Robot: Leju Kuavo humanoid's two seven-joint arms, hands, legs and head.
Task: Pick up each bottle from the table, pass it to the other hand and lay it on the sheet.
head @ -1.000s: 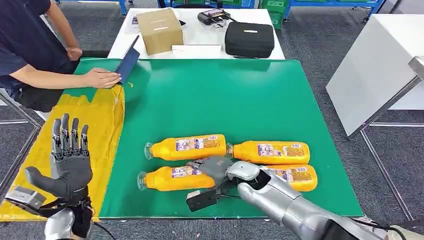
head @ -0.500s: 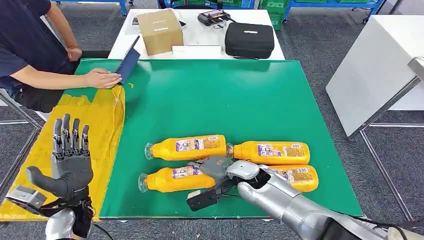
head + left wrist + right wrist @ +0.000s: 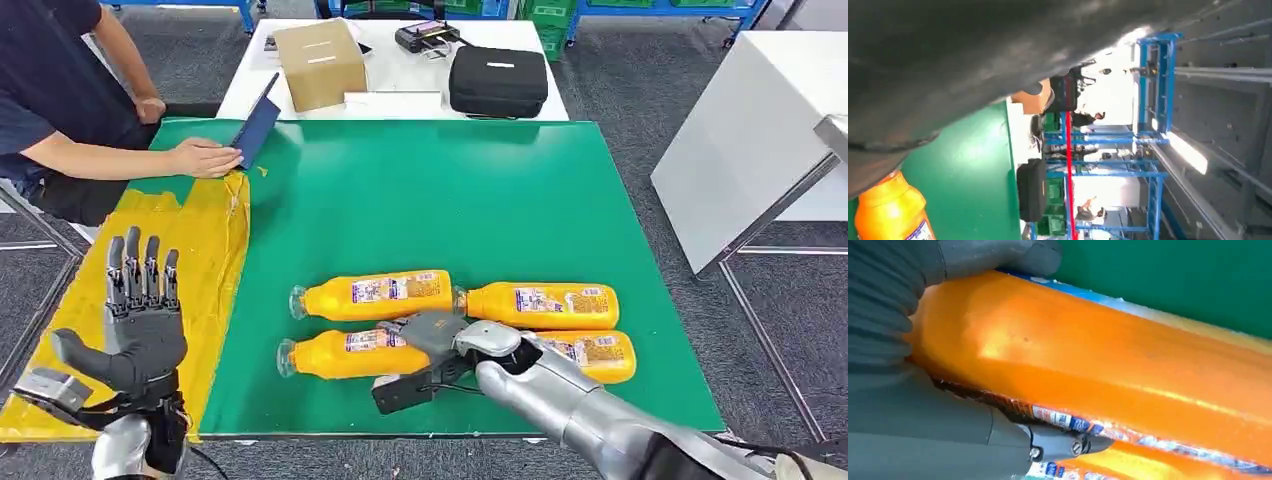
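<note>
i am seeing four orange bottles lying on their sides on the green mat (image 3: pixel 450 190), in two rows near its front edge. my right hand (image 3: pixel 432 345) is reaching in from the lower right and closing around the front left bottle (image 3: pixel 345 354), whose cap is pointing left. in the right wrist view the thumb (image 3: pixel 1013 257) is pressing over the top of that bottle (image 3: pixel 1088 365) and the palm is sitting against its side, so the hand is gripping it, though the bottle is lying on the mat with no gap showing under it. the rear left bottle (image 3: pixel 375 293) is lying just behind it, the rear right bottle (image 3: pixel 540 303) is just beside that one, cap toward it, and the front right bottle (image 3: pixel 595 352) is partly hiding behind my right forearm. my left hand (image 3: pixel 140 320) is hovering upright over the yellow sheet (image 3: pixel 215 230) at the left of the mat, fingers straight and apart, thumb out, holding nothing. no bottle is lying on the sheet. a person's hand (image 3: pixel 205 157) is resting on the far left corner of the mat beside a dark blue tablet (image 3: pixel 257 125). on the white table (image 3: pixel 400 70) behind are sitting a cardboard box (image 3: pixel 320 60) and a black case (image 3: pixel 498 80).
</note>
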